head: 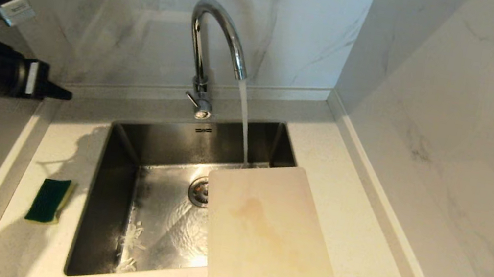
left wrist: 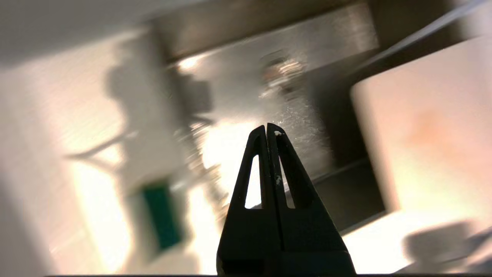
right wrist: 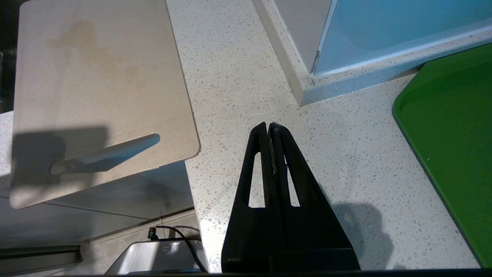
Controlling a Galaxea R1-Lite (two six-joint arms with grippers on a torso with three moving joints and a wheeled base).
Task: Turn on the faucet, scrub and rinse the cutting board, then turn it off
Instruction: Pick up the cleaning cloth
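Right pincer [right wrist: 270,127] parked over the counter [right wrist: 238,77], near edge, fingers pressed together, empty. A green tray [right wrist: 453,127] lies off to its right.

Board [head: 270,241] lies flat, its near end on the counter with the handle slot [right wrist: 105,154], its far end overhanging the right side of the sink [head: 114,196]. Yellow-brown stain [head: 255,214] sits mid-board, toward the far end.

Sponge [head: 49,200] on the counter left of the sink, well apart from the board.

Faucet [head: 214,49] at the back rim, water running; the stream [head: 243,123] falls just past the board's far edge. Lever [head: 194,99] at its base.

Left pincer [head: 58,92] high at far left, tips closed on nothing, pointing toward the faucet.

Judgement: tap is on; scrubbing comes next. To do it well:
- Spread the left pincer before coming down on the sponge; take it across its narrow width, green side down if possible.
- Carry it over the sink, not through the stream.
- Scrub on the stain with short strokes, pressing over the counter-supported part; hard pressure on the overhang may tip the board.
- The water barely catches the board, so rinsing likely needs the board slid farther under the spout.
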